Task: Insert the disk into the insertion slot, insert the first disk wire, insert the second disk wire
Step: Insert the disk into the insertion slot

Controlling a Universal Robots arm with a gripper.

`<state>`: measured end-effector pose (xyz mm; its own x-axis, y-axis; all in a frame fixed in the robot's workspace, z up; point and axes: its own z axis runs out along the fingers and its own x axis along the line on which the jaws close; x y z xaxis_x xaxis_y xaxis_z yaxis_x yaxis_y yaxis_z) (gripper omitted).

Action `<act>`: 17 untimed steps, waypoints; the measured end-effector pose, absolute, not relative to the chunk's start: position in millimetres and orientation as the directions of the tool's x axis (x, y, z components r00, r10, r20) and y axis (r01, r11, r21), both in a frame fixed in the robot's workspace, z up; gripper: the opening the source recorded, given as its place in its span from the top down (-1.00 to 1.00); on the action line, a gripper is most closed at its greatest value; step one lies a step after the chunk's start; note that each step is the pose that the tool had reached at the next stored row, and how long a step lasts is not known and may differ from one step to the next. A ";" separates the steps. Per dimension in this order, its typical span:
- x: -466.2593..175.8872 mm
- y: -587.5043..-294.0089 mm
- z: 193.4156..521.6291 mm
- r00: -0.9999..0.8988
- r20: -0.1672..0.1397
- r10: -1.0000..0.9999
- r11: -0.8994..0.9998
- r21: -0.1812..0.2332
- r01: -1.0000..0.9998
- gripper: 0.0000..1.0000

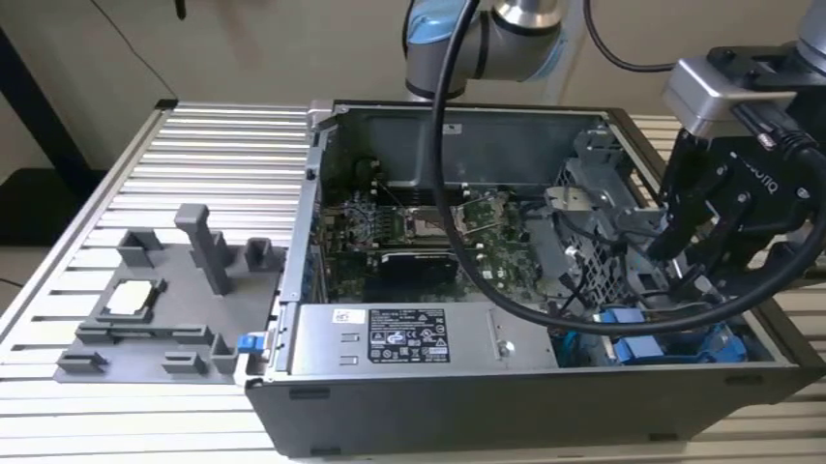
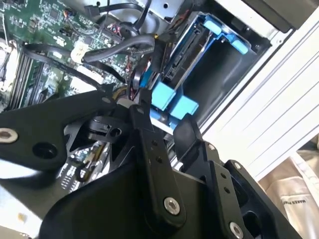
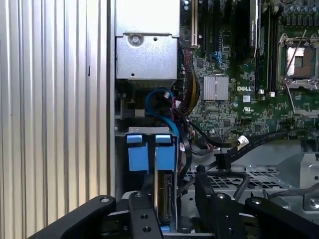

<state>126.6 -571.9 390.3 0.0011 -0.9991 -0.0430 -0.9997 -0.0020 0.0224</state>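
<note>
Two dark fingers point(image 3: 142, 209) of the hand point(image 2: 167, 110) stand parted higher up than the disk point(image 3: 164, 196), which sits on edge in its blue carrier point(image 3: 149, 152) inside the insertion slot point(image 2: 214, 79). The slot is in the drive cage point(image 1: 587, 256), at the corner of the open computer case point(image 1: 516, 406) towards the exterior view's right, just beside the silver power-supply box point(image 1: 387, 338). The disk lies below the hand, not between its fingertips. Its long axis runs along the bay, away from the hand, and its thin connector edge faces back towards the wrist. The hand is open by a moderate gap. In the first wrist view there is clear space between one finger and the disk's edge. On the other side the finger looks very close, but it is higher up and does not touch the carrier. A blue cable point(image 3: 160, 99) loops just beyond the carrier's tabs. A black cable point(image 3: 222, 160) with a plug at its end lies near the cage, apparently not plugged into the disk. The case rests on a ribbed metal worktop point(image 1: 220, 145).
</note>
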 end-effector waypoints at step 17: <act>113.0 -553.1 397.8 0.005 -0.019 -1.000 -0.002 -0.159 -0.987 0.07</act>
